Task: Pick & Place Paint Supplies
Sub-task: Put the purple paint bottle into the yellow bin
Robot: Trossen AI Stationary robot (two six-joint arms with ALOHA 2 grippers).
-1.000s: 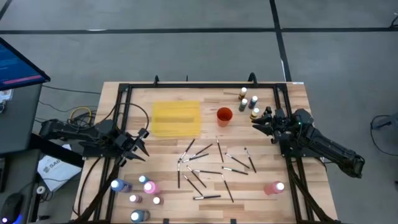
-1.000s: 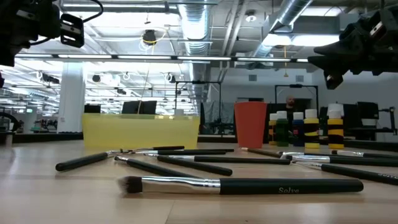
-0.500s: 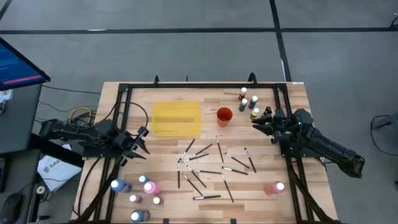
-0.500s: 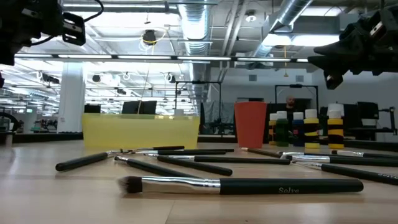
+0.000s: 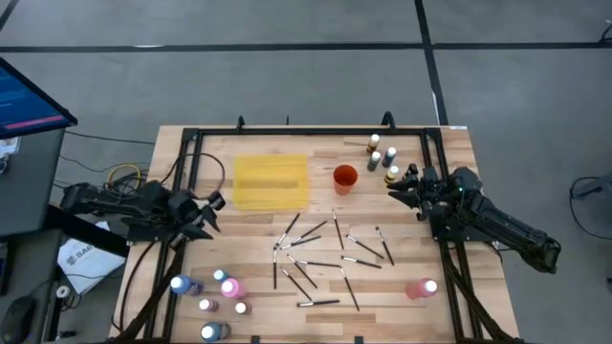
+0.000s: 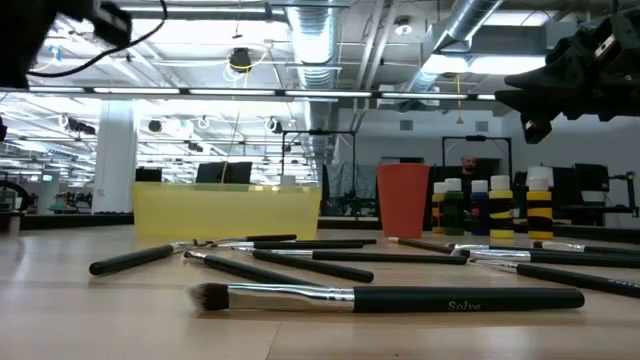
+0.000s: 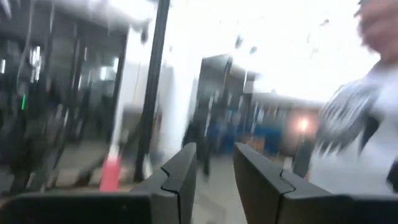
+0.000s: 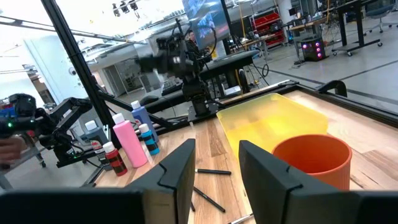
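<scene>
While the thin dark brushes with pale tips [image 5: 320, 253] lie scattered across the middle of the pale wooden plank tabletop [image 5: 258, 296], small plastic paint bottles with pale caps stand in two groups: pink and blue ones [image 5: 215, 291] near the front left, yellow and dark ones [image 5: 382, 158] at the back right. One more pink bottle [image 5: 422, 288] sits front right. Between them are a flat yellow rectangular mat [image 5: 271, 182] and a smooth orange-red cup [image 5: 344, 178]. Left end effector [image 5: 206, 215] hovers left of the mat, fingers narrowly apart, empty; its wrist view is blurred. Right end effector [image 5: 402, 186] hangs beside the back bottles, also narrowly parted, holding nothing.
</scene>
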